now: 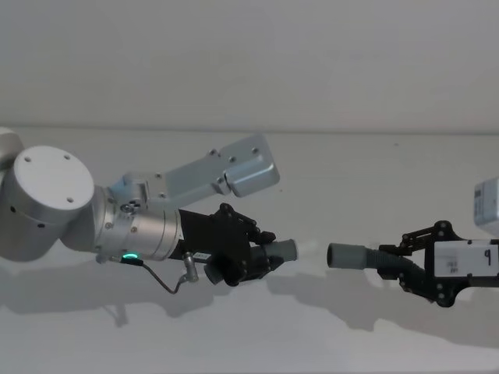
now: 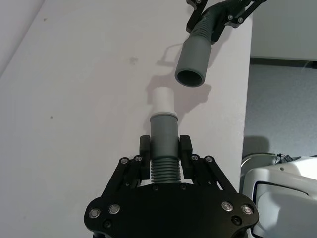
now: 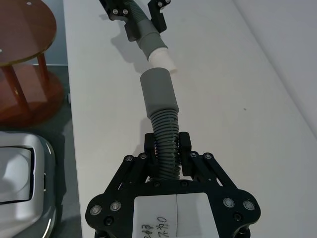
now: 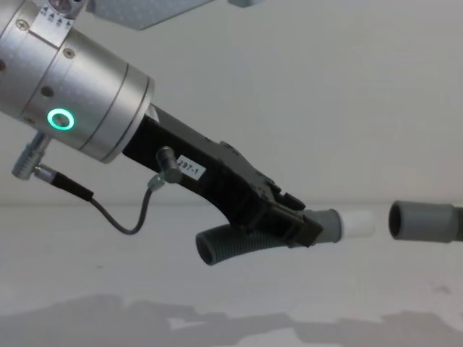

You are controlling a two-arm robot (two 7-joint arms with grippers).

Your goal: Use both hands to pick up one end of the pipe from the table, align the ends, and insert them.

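Both pipe pieces are held in the air above the white table (image 1: 351,179). My left gripper (image 1: 251,251) is shut on the short ribbed piece (image 1: 281,252), whose white tip (image 4: 358,223) points toward the right. My right gripper (image 1: 405,261) is shut on the ribbed part of the longer piece (image 3: 164,134), with its wide grey collar (image 1: 349,255) facing left. The two ends face each other across a small gap and do not touch. In the left wrist view the white tip (image 2: 161,101) sits slightly to one side of the open collar (image 2: 194,59).
A white part of my right arm shows at the right edge of the head view, above the table. Beyond the table's edge stand a round wooden stool (image 3: 20,49) and a white machine body (image 3: 20,168). The left arm's silver link (image 1: 234,171) hangs over the table behind the gripper.
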